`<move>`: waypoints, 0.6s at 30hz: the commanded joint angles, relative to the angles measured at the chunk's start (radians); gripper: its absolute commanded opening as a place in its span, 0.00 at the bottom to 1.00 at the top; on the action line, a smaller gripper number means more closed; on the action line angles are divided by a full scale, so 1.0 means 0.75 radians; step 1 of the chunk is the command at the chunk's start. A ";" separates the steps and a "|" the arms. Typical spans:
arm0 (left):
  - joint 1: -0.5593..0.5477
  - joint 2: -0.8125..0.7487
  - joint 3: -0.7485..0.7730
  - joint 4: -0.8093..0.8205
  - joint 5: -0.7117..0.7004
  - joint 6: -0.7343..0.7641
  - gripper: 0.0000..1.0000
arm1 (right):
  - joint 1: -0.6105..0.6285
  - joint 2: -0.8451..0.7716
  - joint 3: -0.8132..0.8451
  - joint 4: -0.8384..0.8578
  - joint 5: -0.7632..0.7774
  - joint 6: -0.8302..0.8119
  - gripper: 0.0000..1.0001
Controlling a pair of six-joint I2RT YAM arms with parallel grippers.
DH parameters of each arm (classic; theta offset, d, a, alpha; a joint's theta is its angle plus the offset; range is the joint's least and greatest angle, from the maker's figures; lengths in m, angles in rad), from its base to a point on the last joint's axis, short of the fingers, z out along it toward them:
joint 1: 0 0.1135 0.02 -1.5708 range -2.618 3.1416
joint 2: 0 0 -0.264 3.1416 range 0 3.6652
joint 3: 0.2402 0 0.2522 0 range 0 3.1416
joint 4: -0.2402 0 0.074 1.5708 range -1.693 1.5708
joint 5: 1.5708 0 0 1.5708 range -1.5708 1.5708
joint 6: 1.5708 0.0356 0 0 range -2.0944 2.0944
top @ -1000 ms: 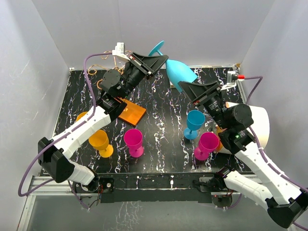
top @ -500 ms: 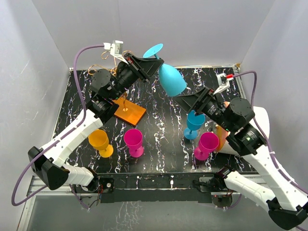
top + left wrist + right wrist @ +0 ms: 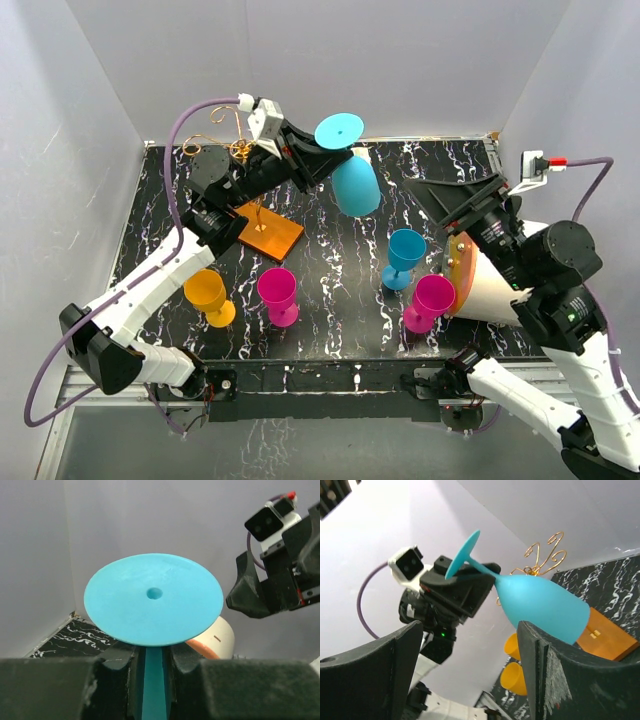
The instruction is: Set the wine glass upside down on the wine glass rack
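A light-blue wine glass (image 3: pixel 355 185) hangs in the air, foot up and bowl down, above the back of the table. My left gripper (image 3: pixel 318 155) is shut on its stem. In the left wrist view the round foot (image 3: pixel 153 599) fills the middle, and the stem runs down between my left gripper (image 3: pixel 153 656) jaws. The wine glass rack (image 3: pixel 235 150) is gold wire on an orange-brown base (image 3: pixel 268 232), left of and below the glass. My right gripper (image 3: pixel 458 195) stands open to the right, apart from the glass. The right wrist view shows the bowl (image 3: pixel 540 607), the rack (image 3: pixel 542 555) and my open right gripper (image 3: pixel 470 670).
Several other glasses stand on the black marbled table: yellow (image 3: pixel 208 295), magenta (image 3: pixel 278 293), blue (image 3: pixel 405 253) and magenta (image 3: pixel 432 300). A white cone-shaped container with an orange rim (image 3: pixel 495 285) lies at the right under the right arm. Grey walls enclose three sides.
My right gripper has opened, let go of the bowl and drawn back to the right. My left gripper has turned the glass so that its foot points up and its bowl down.
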 commanded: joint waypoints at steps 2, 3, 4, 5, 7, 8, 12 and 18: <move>0.003 0.011 -0.023 0.088 0.186 0.318 0.00 | 0.004 0.082 0.019 0.150 0.061 0.243 0.72; 0.003 0.021 -0.026 0.081 0.197 0.351 0.00 | 0.004 0.104 0.032 0.169 0.051 0.250 0.70; 0.003 0.024 -0.031 0.082 0.195 0.379 0.00 | 0.004 0.131 0.053 0.166 0.046 0.240 0.68; 0.003 0.025 -0.047 0.100 0.197 0.398 0.00 | 0.003 0.166 0.076 0.149 0.028 0.246 0.67; 0.003 0.023 -0.082 0.145 0.207 0.418 0.00 | 0.003 0.232 0.108 0.116 0.007 0.274 0.65; 0.003 0.026 -0.091 0.151 0.216 0.432 0.00 | 0.004 0.256 0.117 0.109 0.009 0.290 0.64; 0.002 0.022 -0.109 0.115 0.214 0.493 0.00 | 0.003 0.325 0.135 0.164 -0.008 0.351 0.60; 0.002 0.014 -0.145 0.138 0.225 0.503 0.00 | 0.004 0.324 0.108 0.087 0.109 0.371 0.40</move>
